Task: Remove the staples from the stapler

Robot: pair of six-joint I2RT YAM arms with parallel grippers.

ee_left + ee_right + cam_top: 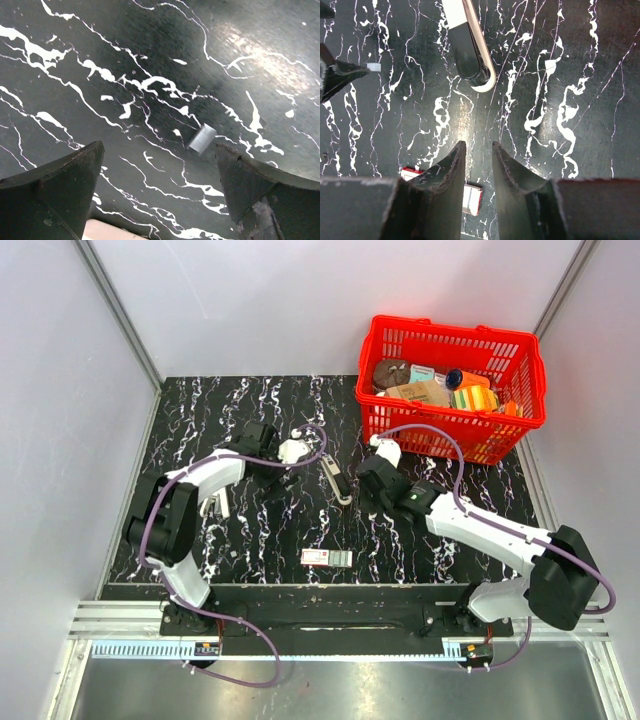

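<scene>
The stapler [338, 481], white and black with a slim looped arm, lies on the black marbled table between my two arms; in the right wrist view the stapler [468, 46] is ahead of the fingers. A short grey strip of staples [201, 138] lies flat on the table just inside my left gripper's right finger, not touching it. The left gripper [159, 150] [272, 472] hangs wide open over the table, empty. My right gripper [478, 145] [368, 490] hovers short of the stapler, its jaws a narrow gap apart with nothing between them. The staples [373, 67] also show beside the left gripper's fingertip [340, 74].
A small red-white-green box [327, 557] [472, 197] lies near the front edge, under my right fingers. A red basket [455, 332] with several items stands at the back right. Grey walls close in the table on both sides and at the back.
</scene>
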